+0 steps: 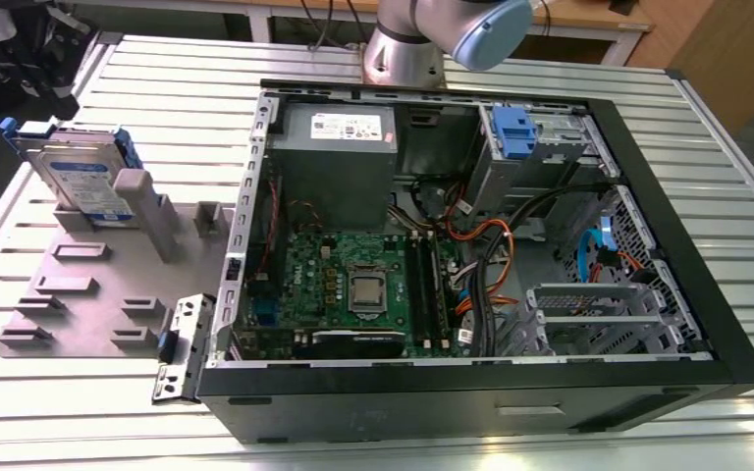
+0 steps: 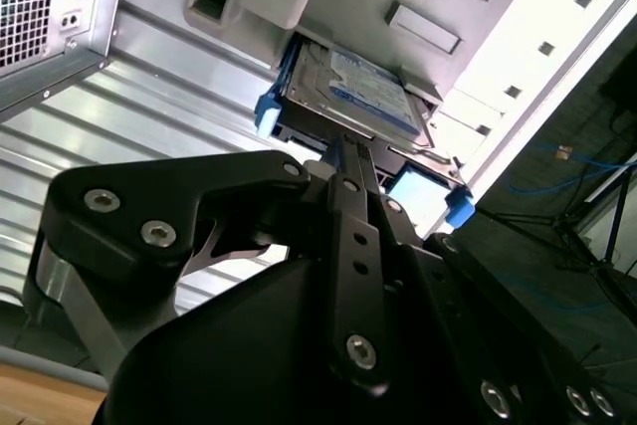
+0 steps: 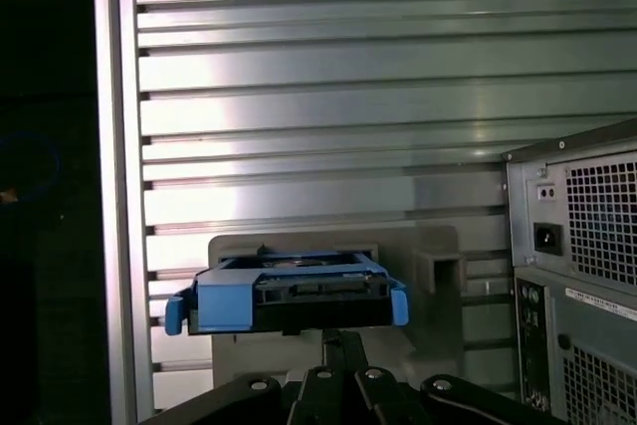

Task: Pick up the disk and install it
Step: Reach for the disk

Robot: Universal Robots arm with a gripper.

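Item: disk (image 1: 80,177). Stands on edge in grey fixture (image 1: 89,304), exterior view's left of open computer case (image 1: 482,392)
Handling (judged): rigid, dense, shock-sensitive, metal faces slick
Hold: opposite blue carrier rails
Gripper (image 3: 341,337): clenched, empty, apart from disk

Exterior view: bright, even overhead light. Desk (image 1: 691,118) slats shine pale, washed out twd upper left of frame. Inside of PC case (image 1: 639,196) dimmer, w/ soft shadows under its walls. Second wrist view: strong glare on desk slats (image 2: 518,7), pincer (image 2: 348,151) nearly black against it. First wrist view: bright bands on slats, area beyond desk edge nearly black.
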